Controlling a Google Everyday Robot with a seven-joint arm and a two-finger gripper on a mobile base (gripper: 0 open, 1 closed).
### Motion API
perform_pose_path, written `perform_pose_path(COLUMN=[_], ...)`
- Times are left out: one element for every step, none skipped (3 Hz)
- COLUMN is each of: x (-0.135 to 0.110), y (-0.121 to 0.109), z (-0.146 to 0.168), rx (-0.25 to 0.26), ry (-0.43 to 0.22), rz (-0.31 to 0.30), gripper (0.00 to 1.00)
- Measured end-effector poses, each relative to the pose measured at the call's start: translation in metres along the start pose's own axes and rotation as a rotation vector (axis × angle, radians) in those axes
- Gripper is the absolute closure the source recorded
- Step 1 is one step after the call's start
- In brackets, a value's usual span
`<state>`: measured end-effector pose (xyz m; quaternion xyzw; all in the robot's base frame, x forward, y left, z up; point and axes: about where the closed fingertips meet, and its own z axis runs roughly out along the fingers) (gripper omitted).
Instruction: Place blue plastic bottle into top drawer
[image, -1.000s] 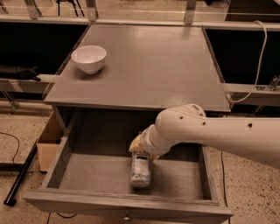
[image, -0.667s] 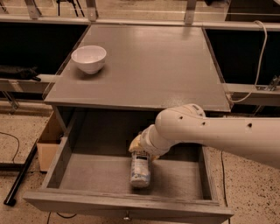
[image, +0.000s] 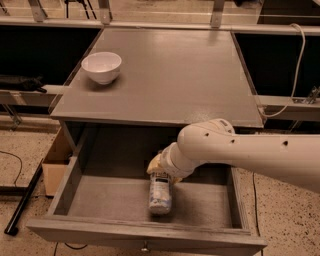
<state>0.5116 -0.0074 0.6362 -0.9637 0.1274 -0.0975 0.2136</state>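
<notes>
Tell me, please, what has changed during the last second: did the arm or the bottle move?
The gripper has opened; nothing else has visibly changed. The gripper stays low inside the open drawer, at the far end of the bottle, which lies on the drawer floor as before. The bowl is at the same spot on the tabletop.

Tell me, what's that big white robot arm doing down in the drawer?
The robot's arm is reaching down into the open top drawer. Its gripper is right at the far end of the blue plastic bottle, which lies on its side on the drawer floor. So the bottle is already inside the drawer. A white bowl sits up on the tabletop, away from the arm.
</notes>
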Motion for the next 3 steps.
perform_pose_path(x=[0.0,-0.0001,-0.0001], y=[0.0,-0.0001,-0.0001], z=[0.0,0.0,0.0], rx=[0.0,0.0,0.0], ry=[0.0,0.0,0.0], rz=[0.0,0.0,0.0], gripper=[0.06,0.0,0.0])
